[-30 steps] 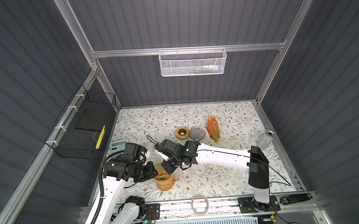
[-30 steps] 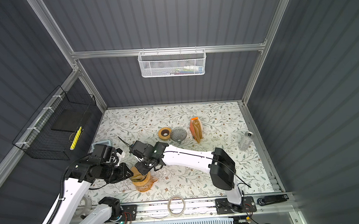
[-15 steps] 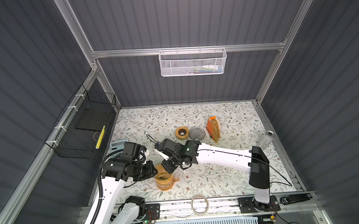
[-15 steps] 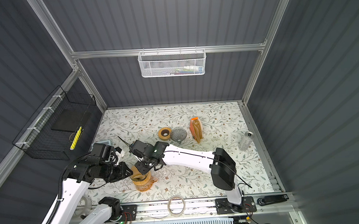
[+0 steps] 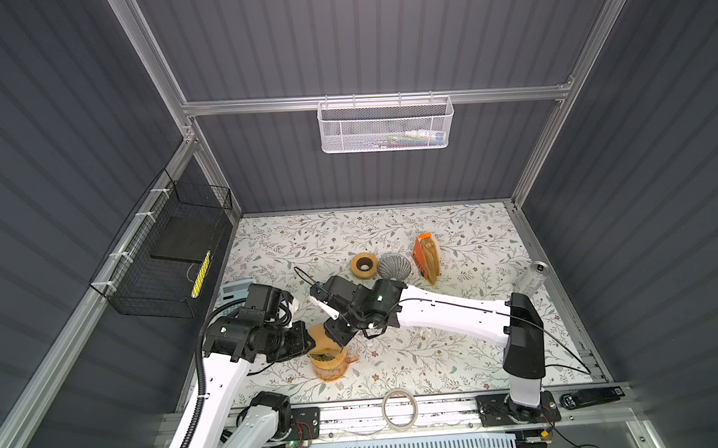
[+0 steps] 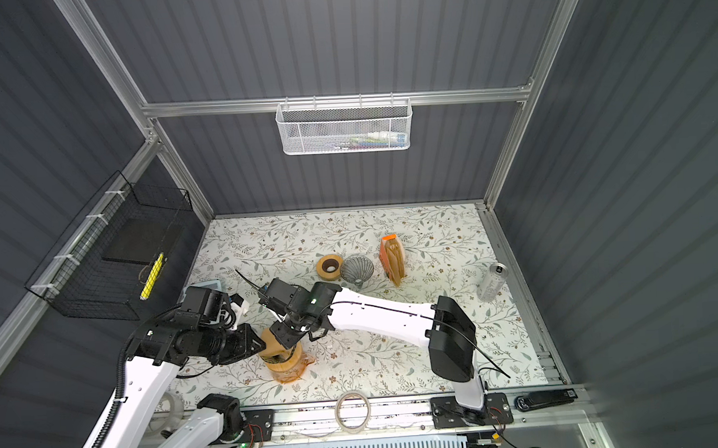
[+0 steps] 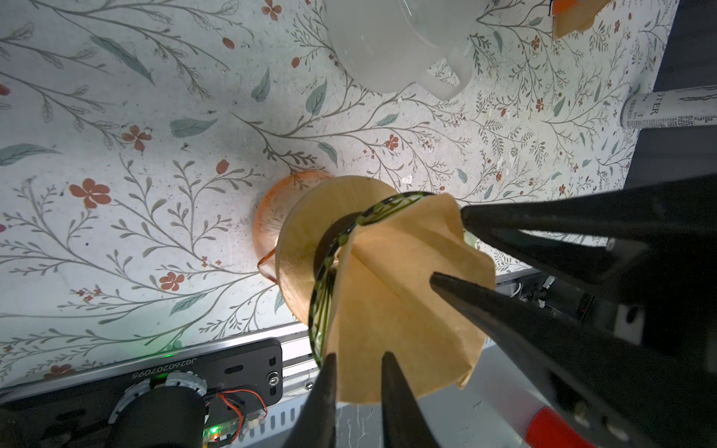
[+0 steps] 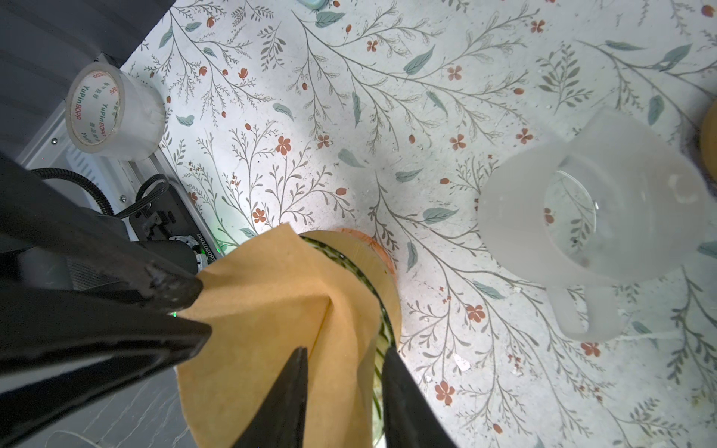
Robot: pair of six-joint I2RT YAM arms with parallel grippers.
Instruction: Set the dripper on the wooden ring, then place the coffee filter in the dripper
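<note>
Your right claw [image 8: 344,351] is open. Its two fingers stand apart over the dripper [image 8: 351,265], one lying on the brown paper filter [image 8: 271,302] and one just outside the green glass rim, so a fold of paper and the rim sit between them. Your left claw [image 7: 357,355] reaches in from the other side. Its fingers are close together with the filter's edge between them, but you cannot tell from these views whether they actually pinch the paper.

The filter's lower part is inside the dripper's mouth. It is creased down the middle, and much of the paper stands up past the rim toward both claws. Under the claws, the dripper rests on a wooden collar [image 7: 298,248] atop an orange glass jug [image 7: 267,217], which stands on the flowered table [image 5: 453,237].

Beyond your right claw's fingertips, a frosted plastic jug [image 8: 582,217] stands on the table, apart from the dripper. A roll of clear tape [image 8: 108,108] sits near your left arm's base. In both top views a brown tape roll [image 5: 363,265], a ribbed cone [image 5: 393,266] and an orange packet [image 5: 427,257] lie behind your right claw, toward the back wall. A can [image 5: 534,277] stands well apart from them, at the table's edge.
</note>
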